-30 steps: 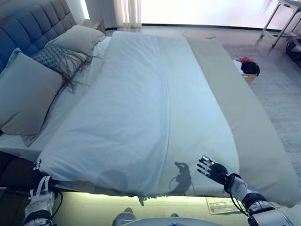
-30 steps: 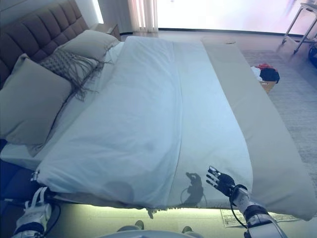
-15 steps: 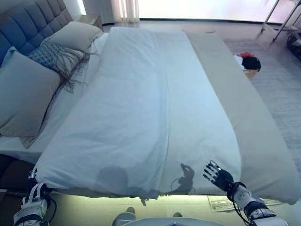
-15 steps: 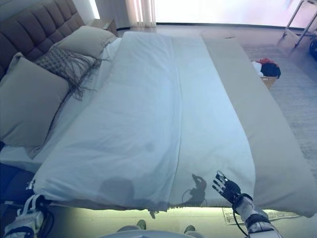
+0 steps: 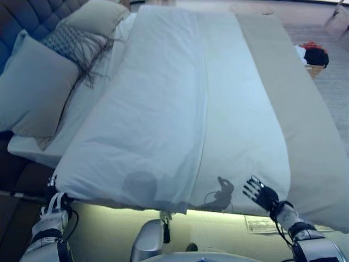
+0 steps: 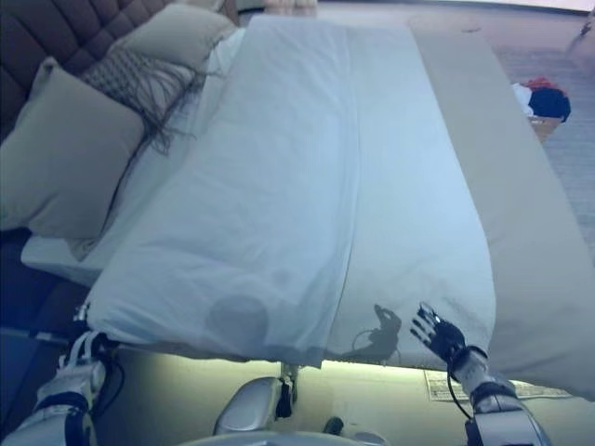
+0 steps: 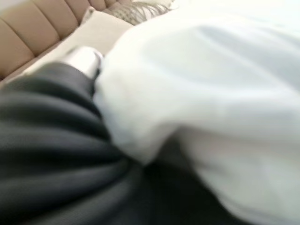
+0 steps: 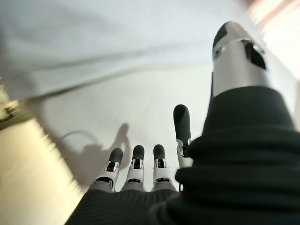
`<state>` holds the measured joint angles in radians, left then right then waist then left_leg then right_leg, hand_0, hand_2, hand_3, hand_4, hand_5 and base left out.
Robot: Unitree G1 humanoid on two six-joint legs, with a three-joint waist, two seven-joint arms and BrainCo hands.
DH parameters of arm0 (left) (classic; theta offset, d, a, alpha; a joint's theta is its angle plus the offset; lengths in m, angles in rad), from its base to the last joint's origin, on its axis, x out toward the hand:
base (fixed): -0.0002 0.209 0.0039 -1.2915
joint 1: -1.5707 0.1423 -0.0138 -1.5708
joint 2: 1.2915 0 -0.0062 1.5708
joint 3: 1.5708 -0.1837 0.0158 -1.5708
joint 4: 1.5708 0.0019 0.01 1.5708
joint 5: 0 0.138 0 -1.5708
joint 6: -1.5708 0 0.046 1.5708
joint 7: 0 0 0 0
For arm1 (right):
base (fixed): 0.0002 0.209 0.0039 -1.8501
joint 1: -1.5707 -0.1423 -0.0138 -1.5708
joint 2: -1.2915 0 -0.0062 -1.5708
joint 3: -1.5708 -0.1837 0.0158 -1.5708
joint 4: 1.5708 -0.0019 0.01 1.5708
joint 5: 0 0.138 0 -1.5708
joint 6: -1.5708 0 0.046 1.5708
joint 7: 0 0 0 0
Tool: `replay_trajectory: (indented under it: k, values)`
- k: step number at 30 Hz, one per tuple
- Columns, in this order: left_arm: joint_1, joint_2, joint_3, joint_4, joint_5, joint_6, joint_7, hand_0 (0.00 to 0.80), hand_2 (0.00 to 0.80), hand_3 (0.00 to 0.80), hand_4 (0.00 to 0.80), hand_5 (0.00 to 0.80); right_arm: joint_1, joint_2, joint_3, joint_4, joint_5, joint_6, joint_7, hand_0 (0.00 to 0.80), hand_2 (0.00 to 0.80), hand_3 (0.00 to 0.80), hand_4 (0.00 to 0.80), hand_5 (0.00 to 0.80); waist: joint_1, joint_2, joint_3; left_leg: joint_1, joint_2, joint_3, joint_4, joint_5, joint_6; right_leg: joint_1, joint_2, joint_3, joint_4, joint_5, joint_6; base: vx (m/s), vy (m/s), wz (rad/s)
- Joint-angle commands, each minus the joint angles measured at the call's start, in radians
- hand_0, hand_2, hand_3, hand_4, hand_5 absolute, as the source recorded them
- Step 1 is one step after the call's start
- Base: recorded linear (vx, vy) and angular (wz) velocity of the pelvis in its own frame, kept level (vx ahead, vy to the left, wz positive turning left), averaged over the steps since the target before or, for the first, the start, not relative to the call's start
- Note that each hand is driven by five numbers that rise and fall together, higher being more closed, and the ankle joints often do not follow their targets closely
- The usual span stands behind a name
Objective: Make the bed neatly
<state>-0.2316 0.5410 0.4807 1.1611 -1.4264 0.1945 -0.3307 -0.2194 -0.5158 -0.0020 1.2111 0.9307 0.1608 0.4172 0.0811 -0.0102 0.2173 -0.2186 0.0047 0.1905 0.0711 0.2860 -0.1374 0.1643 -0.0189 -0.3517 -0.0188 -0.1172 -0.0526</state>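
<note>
The bed (image 5: 313, 136) fills the picture, running lengthwise from left to right, tufted headboard (image 5: 22, 24) off to its left. The white duvet (image 5: 180, 103) lies across the bed with its long axis pointing from the near side straight to the far side, a long fold line running down its middle. It covers the left and centre but leaves a beige strip of sheet bare along the right. Pillows next: a big grey pillow (image 5: 32, 87) at the head, a fringed cushion (image 5: 68, 43) behind it, another pillow (image 5: 98, 16) beyond that.

Down at the near edge, the left hand (image 5: 52, 215) sits at the duvet's near-left corner. Its wrist view shows white cloth bunched against the hand, and the fingers are closed on it. The right hand (image 5: 262, 194) hovers over the near-right corner, fingers (image 8: 137, 157) spread straight, holding nothing.

The risk, as I judge it: only one corner is held, so a pull from here could skew the duvet, drag it further left and widen that bare strip. The right hand needs its corner first. A basket of clothes (image 5: 312, 57) sits on the floor, well clear.
</note>
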Motion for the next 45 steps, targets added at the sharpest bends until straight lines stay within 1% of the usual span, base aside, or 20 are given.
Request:
replay_trajectory:
  k: [1,2,3,4,5,6,7,8,9,11,14,17,20,26,31,34,37,39,41,45]
  values:
    - [0.098,0.12,0.062,-0.008,-0.021,-0.159,-0.04,0.8,0.8,0.8,0.8,0.8,0.054,-0.057,-0.096,0.021,-0.025,-0.012,0.071,0.0,0.0,0.0,0.0,0.0,-0.013,-0.031,-0.01,0.113,0.153,0.055,0.195,-0.219,0.026,-0.014,-0.085,0.02,0.061,0.042,0.095,-0.179,0.335,-0.51]
    - [0.097,0.112,0.064,0.006,-0.017,-0.165,-0.048,0.8,0.8,0.8,0.8,0.8,0.075,-0.066,-0.119,0.035,-0.036,-0.014,0.083,0.0,0.0,0.0,0.0,0.0,-0.04,-0.026,-0.018,0.166,0.199,0.045,0.188,-0.214,0.018,-0.039,-0.102,0.022,0.094,0.031,0.095,-0.146,0.401,-0.44]
    - [0.096,0.106,0.066,0.02,-0.01,-0.17,-0.056,0.8,0.8,0.8,0.8,0.8,0.092,-0.078,-0.14,0.049,-0.035,-0.014,0.086,0.0,0.0,0.0,0.0,0.0,-0.064,-0.012,-0.031,0.233,0.215,0.024,0.138,-0.223,0.01,-0.068,-0.116,0.024,0.129,0.02,0.099,-0.109,0.446,-0.23]
    - [0.096,0.104,0.066,0.029,-0.008,-0.171,-0.06,0.8,0.8,0.8,0.8,0.8,0.098,-0.085,-0.15,0.056,-0.029,-0.015,0.08,0.0,0.0,0.0,0.0,0.0,-0.073,0.004,-0.039,0.279,0.207,-0.009,0.055,-0.245,0.006,-0.089,-0.124,0.032,0.158,0.011,0.107,-0.087,0.44,-0.11]
    - [0.093,0.105,0.061,0.036,-0.016,-0.172,-0.059,0.8,0.8,0.8,0.8,0.8,0.1,-0.089,-0.155,0.061,-0.021,-0.016,0.067,0.0,0.0,0.0,0.0,0.0,-0.078,0.018,-0.045,0.313,0.194,-0.033,-0.025,-0.264,0.002,-0.107,-0.135,0.042,0.188,0.001,0.116,-0.109,0.412,0.03]
    - [0.082,0.105,0.05,0.042,-0.022,-0.176,-0.053,0.8,0.8,0.8,0.8,0.8,0.102,-0.088,-0.161,0.067,0.015,-0.019,0.048,0.0,0.0,0.0,0.0,0.0,-0.085,0.033,-0.045,0.324,0.18,-0.04,-0.058,-0.282,0.0,-0.127,-0.147,0.049,0.212,-0.004,0.127,-0.148,0.342,0.1]
    - [0.078,0.105,0.044,0.043,-0.022,-0.174,-0.049,0.8,0.8,0.8,0.8,0.8,0.101,-0.083,-0.172,0.068,0.027,-0.019,0.036,0.0,0.0,0.0,0.0,0.0,-0.089,0.041,-0.043,0.32,0.174,-0.037,-0.06,-0.284,0.001,-0.144,-0.159,0.053,0.218,0.007,0.136,-0.148,0.274,0.2]
    - [0.074,0.11,0.04,0.049,-0.03,-0.171,-0.042,0.8,0.8,0.8,0.8,0.8,0.102,-0.079,-0.178,0.068,0.034,-0.015,0.024,0.0,0.0,0.0,0.0,0.0,-0.09,0.044,-0.038,0.323,0.166,-0.047,-0.049,-0.303,0.003,-0.156,-0.173,0.064,0.228,0.009,0.148,-0.152,0.175,0.44]
    - [0.068,0.115,0.032,0.057,-0.045,-0.167,-0.038,0.8,0.8,0.8,0.8,0.8,0.098,-0.074,-0.176,0.067,0.041,-0.012,0.016,0.0,0.0,0.0,0.0,0.0,-0.09,0.046,-0.032,0.315,0.158,-0.057,-0.038,-0.308,0.006,-0.167,-0.182,0.072,0.224,0.025,0.154,-0.163,0.166,0.57]
    - [0.055,0.113,0.016,0.075,-0.068,-0.157,-0.031,0.8,0.8,0.8,0.8,0.8,0.084,-0.065,-0.168,0.065,0.054,-0.011,0.003,0.0,0.0,0.0,0.0,0.0,-0.091,0.049,-0.017,0.302,0.144,-0.054,-0.021,-0.324,0.012,-0.177,-0.198,0.072,0.209,0.046,0.168,-0.21,0.184,0.54]
    - [0.055,0.09,0.009,0.084,-0.069,-0.153,-0.029,0.8,0.8,0.8,0.8,0.8,0.069,-0.048,-0.164,0.058,0.055,-0.012,-0.002,0.0,0.0,0.0,0.0,0.0,-0.085,0.046,-0.007,0.3,0.127,-0.053,-0.006,-0.344,0.024,-0.165,-0.207,0.075,0.184,0.063,0.18,-0.114,0.152,0.22]
    - [0.07,0.072,0.009,0.082,-0.058,-0.147,-0.029,0.8,0.8,0.8,0.8,0.8,0.072,-0.04,-0.162,0.047,0.047,-0.009,-0.001,0.0,0.0,0.0,0.0,0.0,-0.08,0.038,-0.009,0.307,0.12,-0.051,0.005,-0.356,0.031,-0.142,-0.208,0.081,0.16,0.071,0.185,-0.03,0.107,0.03]
    - [0.077,0.045,0.0,0.067,-0.059,-0.162,0.004,0.8,0.8,0.8,0.8,0.8,0.078,-0.031,-0.156,0.031,0.044,-0.008,-0.001,0.0,0.0,0.0,0.0,0.0,-0.071,0.024,-0.017,0.322,0.118,-0.042,0.007,-0.366,0.035,-0.112,-0.21,0.075,0.128,0.083,0.192,-0.031,0.094,-0.02]
    - [0.092,0.01,-0.007,0.042,-0.065,-0.175,0.052,0.8,0.8,0.8,0.8,0.8,0.081,-0.014,-0.157,0.009,0.05,-0.003,-0.013,0.0,0.0,0.0,0.0,0.0,-0.051,0.001,-0.039,0.354,0.104,-0.038,-0.035,-0.364,0.044,-0.068,-0.212,0.069,0.067,0.116,0.212,-0.038,0.061,0.03]
    - [0.104,-0.015,-0.013,0.057,-0.059,-0.174,0.048,0.8,0.8,0.8,0.8,0.8,0.082,-0.005,-0.166,0.022,0.04,-0.008,-0.016,0.0,0.0,0.0,0.0,0.0,-0.042,-0.011,-0.05,0.366,0.097,-0.025,-0.042,-0.371,0.051,-0.057,-0.216,0.064,0.045,0.129,0.222,-0.026,0.043,0.05]
    - [0.108,-0.023,-0.017,0.074,-0.058,-0.161,0.055,0.8,0.8,0.8,0.8,0.8,0.079,-0.002,-0.17,0.026,0.037,0.001,-0.016,0.0,0.0,0.0,0.0,0.0,-0.037,-0.016,-0.051,0.364,0.094,-0.021,-0.038,-0.374,0.054,-0.053,-0.22,0.061,0.038,0.135,0.227,-0.017,0.025,-0.02]
    - [0.12,-0.057,-0.025,0.077,-0.038,-0.159,0.061,0.8,0.8,0.8,0.8,0.8,0.081,0.014,-0.173,0.024,0.029,0.001,-0.02,0.0,0.0,0.0,0.0,0.0,-0.032,-0.021,-0.055,0.37,0.09,-0.021,-0.049,-0.373,0.058,-0.046,-0.222,0.061,0.023,0.144,0.231,0.0,0.0,0.0]
    - [0.133,-0.069,-0.027,0.084,-0.027,-0.14,0.05,0.791,0.791,0.791,0.791,0.791,0.084,0.018,-0.177,0.025,0.024,0.002,-0.017,0.0,0.0,0.0,0.0,0.0,-0.028,-0.023,-0.058,0.371,0.09,-0.02,-0.055,-0.371,0.059,-0.044,-0.224,0.06,0.016,0.149,0.234,0.0,0.0,0.0]
    - [0.144,-0.08,-0.031,0.089,-0.016,-0.124,0.052,0.0,0.0,0.0,0.0,0.0,0.086,0.018,-0.181,0.023,0.021,0.005,-0.011,0.0,0.0,0.0,0.0,0.0,-0.024,-0.027,-0.06,0.371,0.089,-0.02,-0.059,-0.37,0.06,-0.042,-0.225,0.059,0.01,0.153,0.237,0.0,0.0,0.0]
    - [0.17,-0.091,-0.036,0.104,0.024,-0.089,0.02,0.0,0.0,0.0,0.0,0.0,0.089,0.016,-0.188,0.025,0.014,0.004,-0.004,0.0,0.0,0.0,0.0,0.0,-0.015,-0.03,-0.063,0.374,0.086,-0.025,-0.063,-0.372,0.063,-0.036,-0.225,0.06,-0.003,0.159,0.237,0.001,0.001,0.01]
